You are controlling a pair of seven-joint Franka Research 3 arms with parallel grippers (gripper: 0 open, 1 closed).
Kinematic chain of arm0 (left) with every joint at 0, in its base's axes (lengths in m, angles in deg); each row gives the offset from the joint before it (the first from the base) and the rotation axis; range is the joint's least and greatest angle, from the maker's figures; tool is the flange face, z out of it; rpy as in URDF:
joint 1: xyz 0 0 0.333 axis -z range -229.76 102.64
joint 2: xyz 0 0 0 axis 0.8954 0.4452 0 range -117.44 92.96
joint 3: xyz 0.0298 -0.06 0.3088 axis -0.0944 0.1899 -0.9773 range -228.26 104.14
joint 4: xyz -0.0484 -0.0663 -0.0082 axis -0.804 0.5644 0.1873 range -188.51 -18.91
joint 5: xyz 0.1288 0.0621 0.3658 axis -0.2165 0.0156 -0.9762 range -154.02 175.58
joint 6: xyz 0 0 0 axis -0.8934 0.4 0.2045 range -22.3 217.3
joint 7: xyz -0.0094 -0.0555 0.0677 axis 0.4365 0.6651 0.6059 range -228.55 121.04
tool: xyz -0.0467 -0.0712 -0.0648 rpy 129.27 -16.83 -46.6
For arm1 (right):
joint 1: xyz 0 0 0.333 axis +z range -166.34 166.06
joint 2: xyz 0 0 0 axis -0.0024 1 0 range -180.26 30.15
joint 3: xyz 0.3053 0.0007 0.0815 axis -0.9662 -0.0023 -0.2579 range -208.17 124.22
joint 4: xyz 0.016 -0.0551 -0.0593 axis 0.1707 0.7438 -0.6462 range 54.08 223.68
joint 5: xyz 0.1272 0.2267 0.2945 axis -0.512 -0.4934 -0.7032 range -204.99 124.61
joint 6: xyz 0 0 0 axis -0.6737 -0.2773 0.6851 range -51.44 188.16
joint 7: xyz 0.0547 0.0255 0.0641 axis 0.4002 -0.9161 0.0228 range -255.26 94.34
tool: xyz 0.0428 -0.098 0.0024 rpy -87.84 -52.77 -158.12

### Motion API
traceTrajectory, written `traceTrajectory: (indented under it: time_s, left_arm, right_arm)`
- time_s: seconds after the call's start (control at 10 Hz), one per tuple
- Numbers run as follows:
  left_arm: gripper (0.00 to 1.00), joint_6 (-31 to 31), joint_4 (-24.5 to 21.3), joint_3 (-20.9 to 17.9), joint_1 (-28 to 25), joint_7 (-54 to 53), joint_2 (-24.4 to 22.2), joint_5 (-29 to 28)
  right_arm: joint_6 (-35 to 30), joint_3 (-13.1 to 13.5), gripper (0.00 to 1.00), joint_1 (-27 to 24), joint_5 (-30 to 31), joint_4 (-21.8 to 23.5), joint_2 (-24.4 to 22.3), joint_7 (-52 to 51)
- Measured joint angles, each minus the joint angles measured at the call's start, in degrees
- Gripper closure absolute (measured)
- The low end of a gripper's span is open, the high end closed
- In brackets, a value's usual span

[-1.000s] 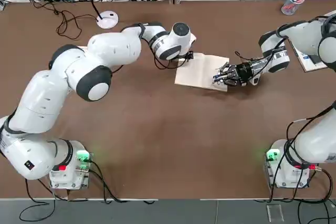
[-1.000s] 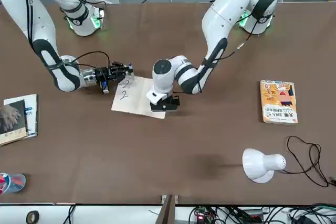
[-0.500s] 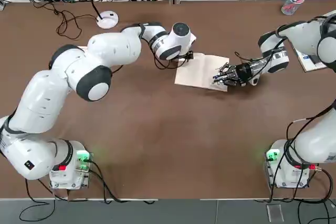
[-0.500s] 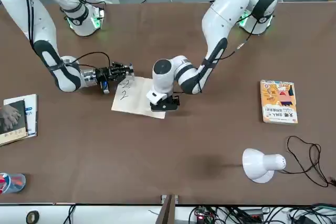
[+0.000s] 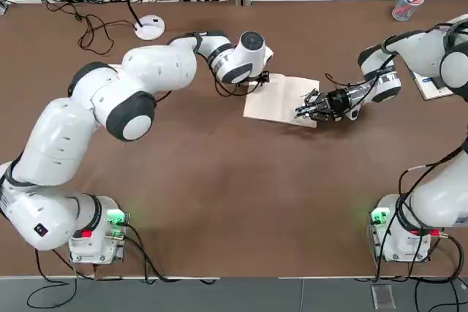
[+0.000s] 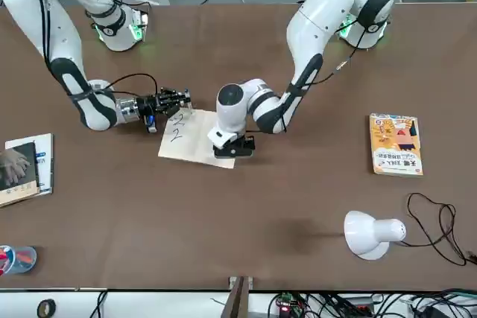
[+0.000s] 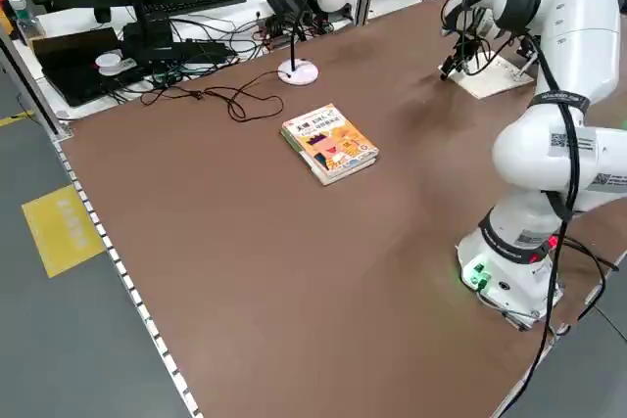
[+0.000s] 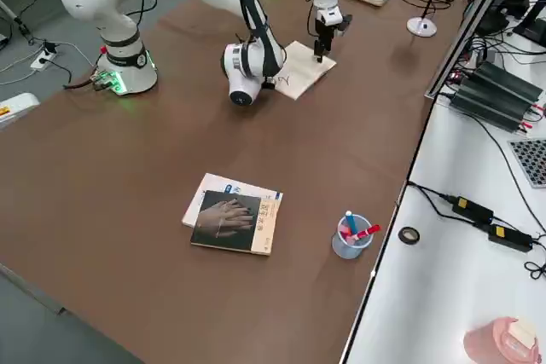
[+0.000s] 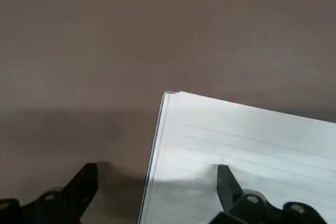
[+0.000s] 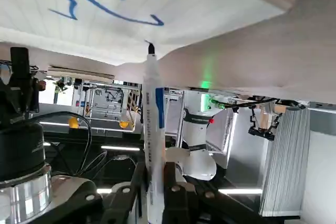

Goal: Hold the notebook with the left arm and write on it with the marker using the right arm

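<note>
Top view, centre-right | we see right gripper [image 5: 301, 110] clamping the marker [image 10: 151, 129] (tip on paper) | left gripper [image 6: 232, 148] fingers spread, pinning the notebook [image 5: 276, 98] corner.

A brown table [image 5: 219, 180] carries the notebook [image 5: 276, 99], an orange book [image 6: 396, 144], a dark-covered book [image 8: 234, 221], a lamp [image 6: 370, 233], a cup [image 8: 350, 237] apparently holding pens, and both arm bases.
</note>
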Motion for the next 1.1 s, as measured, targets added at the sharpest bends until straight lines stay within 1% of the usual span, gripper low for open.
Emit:
traceTrajectory:
  time_s: [0.5, 1.1]
  left_arm:
    - [0.0, 0.0, 0.0, 0.0, 0.0, 0.0, 0.0, 0.0]
    - [0.0, 0.0, 0.0, 0.0, 0.0, 0.0, 0.0, 0.0]
  right_arm:
    - [0.0, 0.0, 0.83, 1.4, 0.0, 0.0, 0.1, -0.2]
    - [0.6, 0.0, 0.83, 1.6, 0.0, -0.1, 0.1, -0.6]
